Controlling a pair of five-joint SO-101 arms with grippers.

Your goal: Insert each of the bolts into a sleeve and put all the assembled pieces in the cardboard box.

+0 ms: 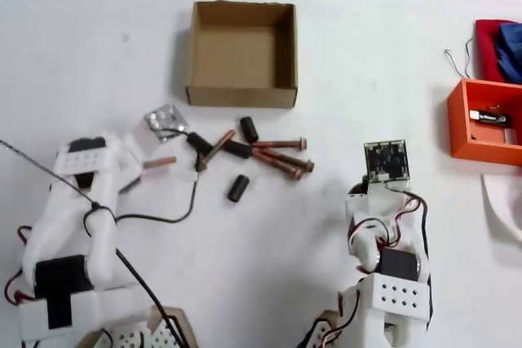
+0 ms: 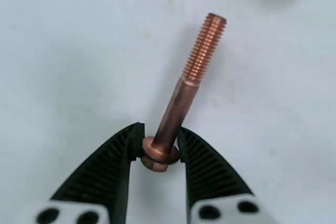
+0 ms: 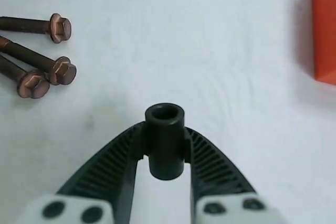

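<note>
left gripper (image 2: 160, 148): closed on the head of a bolt (image 2: 195, 72). the threaded end points away, over the white table (image 1: 98, 46). the bolt sits off the front-left corner of the box (image 1: 241, 97).
right gripper (image 3: 164, 153): clamped across a black sleeve (image 3: 165, 129), bore opening in sight. it is well off the box's front-right corner.
loose bolts (image 1: 281, 156): a small pile just in front of the box, on the arms' side.
loose sleeves (image 1: 237, 187): black, among and beside that pile.
box: cardboard, open top.
orange tray (image 1: 481, 140): well apart from the box, on the right arm's side.
</note>
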